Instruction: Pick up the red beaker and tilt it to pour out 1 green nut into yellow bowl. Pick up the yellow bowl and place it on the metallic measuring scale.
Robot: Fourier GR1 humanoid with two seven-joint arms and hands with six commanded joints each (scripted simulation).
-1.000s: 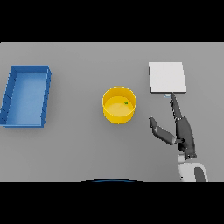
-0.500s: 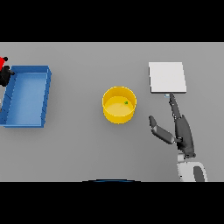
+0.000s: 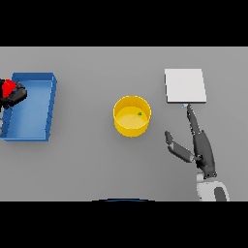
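Head view: the wide grey table (image 3: 97, 164) carries a rectangular blue plastic tray (image 3: 31, 107) at its left side, a flat square metallic measuring scale (image 3: 185, 85) toward the upper right, and a round yellow bowl (image 3: 131, 116) between them, well apart from both. The right hand (image 3: 201, 147) lies below the scale, fingers straight and reaching toward its near edge, thumb spread leftward, holding nothing. At the tray's left rim the left hand (image 3: 14, 95) grips a red beaker (image 3: 8, 87). A tiny green nut (image 3: 140, 114) sits inside the bowl
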